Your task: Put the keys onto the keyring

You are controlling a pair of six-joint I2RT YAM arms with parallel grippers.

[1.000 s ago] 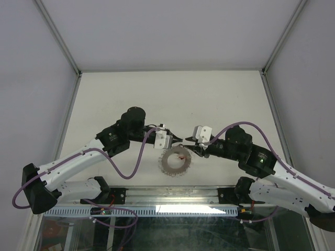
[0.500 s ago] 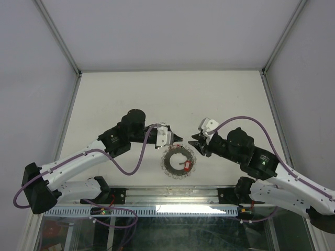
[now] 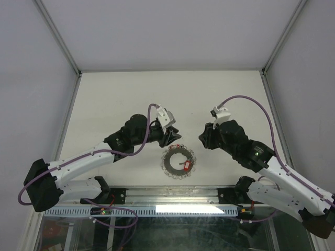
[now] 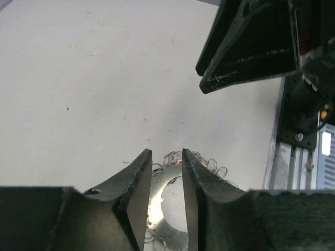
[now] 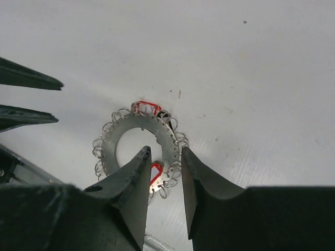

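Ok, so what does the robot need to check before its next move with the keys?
1. Left tool empty: ok, jaws a little apart, nothing between them.
2. Right tool empty: ok, jaws apart, nothing held.
3. Keyring lying flat on the table: ok, between the two tools.
4. Both tools clear of the keyring: ok, neither touches it.
5. Red tag on the keyring: it lies on the ring's near right part; threaded on or only resting, cannot tell.
6. Other red bit at the ring's far edge: cannot tell what it is.

Keyring (image 3: 167,162) silver; keys (image 3: 186,166) red-tagged; table (image 3: 131,94) white.
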